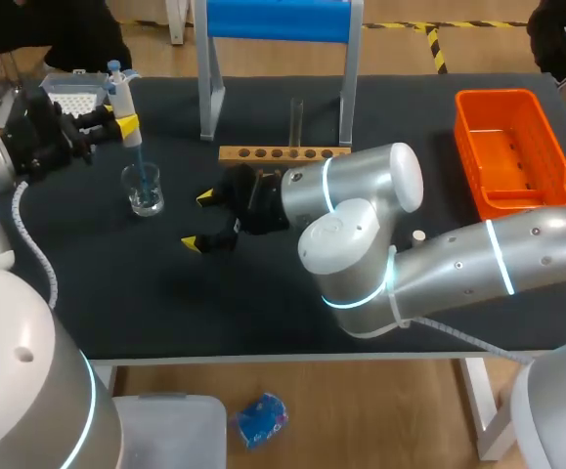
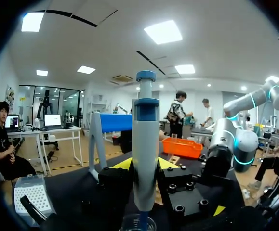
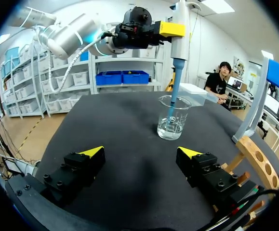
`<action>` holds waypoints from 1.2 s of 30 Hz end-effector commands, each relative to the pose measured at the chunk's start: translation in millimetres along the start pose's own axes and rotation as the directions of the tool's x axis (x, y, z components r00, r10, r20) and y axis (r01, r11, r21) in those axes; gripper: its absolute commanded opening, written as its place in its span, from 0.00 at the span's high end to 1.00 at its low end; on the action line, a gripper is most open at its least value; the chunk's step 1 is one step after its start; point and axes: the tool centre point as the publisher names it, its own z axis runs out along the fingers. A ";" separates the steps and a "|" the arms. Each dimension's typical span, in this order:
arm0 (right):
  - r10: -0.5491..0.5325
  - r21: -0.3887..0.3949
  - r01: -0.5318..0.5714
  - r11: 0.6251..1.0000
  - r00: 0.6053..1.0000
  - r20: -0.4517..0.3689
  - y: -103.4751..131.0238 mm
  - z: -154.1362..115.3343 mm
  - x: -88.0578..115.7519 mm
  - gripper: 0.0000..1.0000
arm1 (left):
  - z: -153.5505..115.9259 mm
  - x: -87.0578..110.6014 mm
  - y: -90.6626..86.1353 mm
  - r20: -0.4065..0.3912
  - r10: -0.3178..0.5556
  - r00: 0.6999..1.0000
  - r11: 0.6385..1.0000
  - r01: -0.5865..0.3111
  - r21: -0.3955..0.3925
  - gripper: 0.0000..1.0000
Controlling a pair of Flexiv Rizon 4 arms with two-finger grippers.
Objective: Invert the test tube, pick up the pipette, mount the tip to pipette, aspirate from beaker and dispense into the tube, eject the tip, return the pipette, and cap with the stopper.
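- Pipette (image 1: 118,90) upright, grey body with blue top, over the desk's (image 1: 116,283) left side, pinched at its body by the left claw (image 1: 126,125).
- Left wrist view: pipette (image 2: 145,144) stands between the two yellow-tipped fingers (image 2: 122,164), which press on it from both sides.
- Blue tip (image 3: 174,91) mounted on the pipette's lower end and pointing straight down into the beaker (image 3: 173,118); its end reaches the liquid.
- Beaker (image 1: 144,191) is clear glass, upright on the desk, with clear liquid in its lower part, well below the rim.
- Test tube (image 1: 296,122) is clear and upright in the wooden rack (image 1: 283,153) at mid desk; contents cannot be told.
- Rack has a row of round holes; the tube is toward its right half.
- Small pale stopper (image 1: 418,235) lies on the desk right of the rack, just beside the right arm.
- Right claw (image 1: 199,220) spread wide, holding nothing, low over the desk, between beaker and rack.
- Right wrist view: right claw (image 3: 141,154) faces the beaker ahead, apart from it.
- Tip box (image 1: 72,93) at the far left corner behind the left claw; the white grid top shows, the tips too small to tell.
- Orange basket (image 1: 512,147) at far right.
- Blue-topped frame (image 1: 275,20) behind the rack.
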 end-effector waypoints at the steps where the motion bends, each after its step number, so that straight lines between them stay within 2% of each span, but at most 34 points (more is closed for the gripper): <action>1: -0.013 0.025 0.013 1.000 1.000 -0.027 11.1 -34.9 4.0 0.00 | 0.8 0.6 0.2 0.004 0.001 1.000 1.000 -0.001 0.000 1.00; 11: -0.062 0.028 0.066 0.997 0.993 -0.103 40.6 -93.7 7.6 0.00 | 0.8 0.6 0.2 0.004 0.001 1.000 1.000 -0.001 0.000 1.00; 20: -0.125 0.011 0.128 0.992 0.979 -0.161 77.7 -129.5 9.0 0.00 | 0.8 0.6 0.2 0.004 0.001 1.000 1.000 -0.001 0.000 1.00; 27: -0.154 0.009 0.159 0.987 0.967 -0.203 104.6 -146.4 -4.7 0.00 | 0.8 0.6 0.2 0.004 0.001 1.000 1.000 -0.001 0.000 1.00; 36: -0.201 -0.018 0.204 0.979 0.939 -0.279 142.7 -153.0 -28.8 0.00 | 0.8 0.6 0.2 0.004 0.001 1.000 1.000 -0.001 0.000 1.00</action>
